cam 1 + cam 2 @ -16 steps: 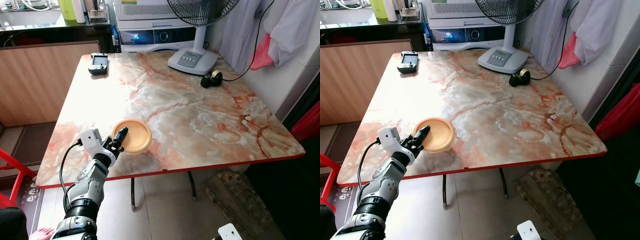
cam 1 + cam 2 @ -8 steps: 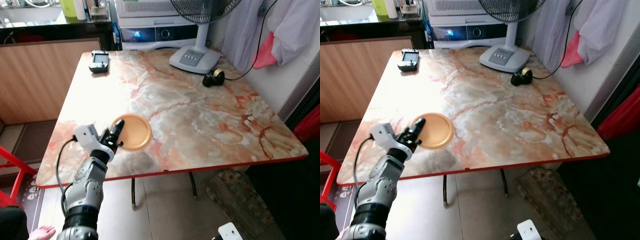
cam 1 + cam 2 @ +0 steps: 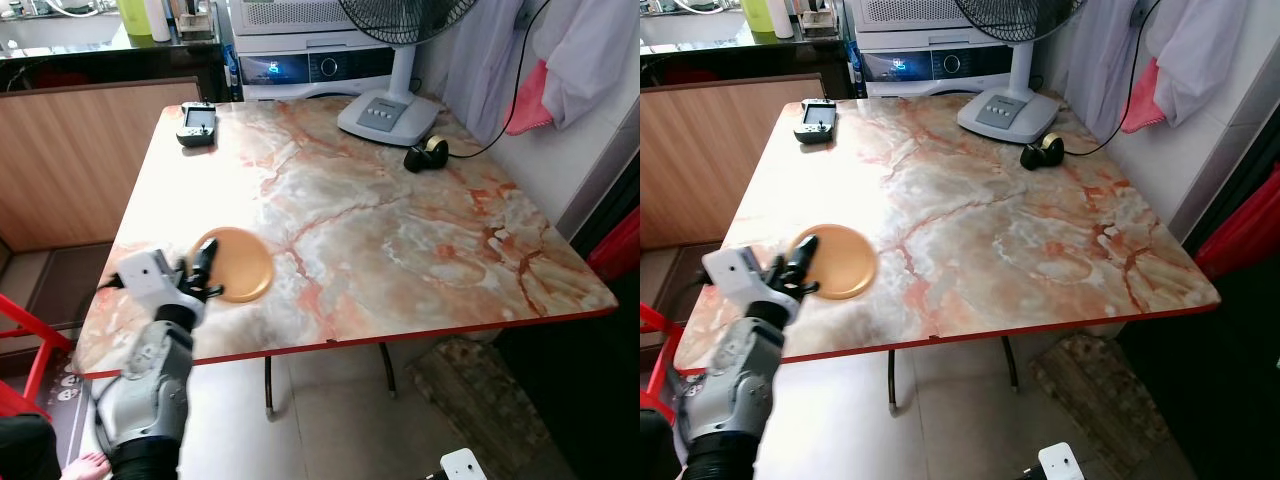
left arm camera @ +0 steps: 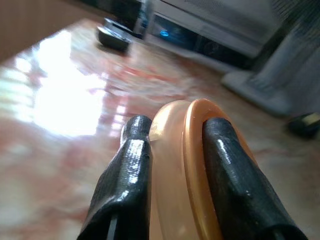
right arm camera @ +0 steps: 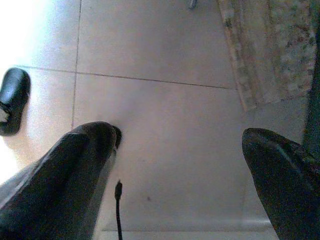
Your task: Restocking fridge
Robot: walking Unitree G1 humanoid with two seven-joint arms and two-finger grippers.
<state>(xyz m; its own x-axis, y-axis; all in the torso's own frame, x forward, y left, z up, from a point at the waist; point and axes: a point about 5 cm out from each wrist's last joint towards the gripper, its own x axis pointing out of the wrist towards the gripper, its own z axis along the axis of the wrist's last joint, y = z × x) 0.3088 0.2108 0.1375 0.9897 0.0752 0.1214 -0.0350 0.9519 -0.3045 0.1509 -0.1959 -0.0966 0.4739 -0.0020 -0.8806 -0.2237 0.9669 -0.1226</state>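
My left end effector is clamped on the near rim of the orange plate, one black finger on each face of the rim, as the left wrist view shows plainly. The plate is held up above the marble desk near its front left corner, and seems tipped up a little at my fingers.

I judge this to be the pick-up step: the grip is made, and the plate is not yet carried off toward a fridge, which I cannot see from here.

The next move calls for carrying the plate onward, and a firm pinch, because I hold a thin, smooth edge well away from the plate's middle and it could pivot or slip.

Well beyond my left end effector, at the far side of the desk, sit a handheld device, a fan base and a tape dispenser, all far from my path.

My right end effector hangs idle over the tiled floor, its fingers spread wide with nothing between them.
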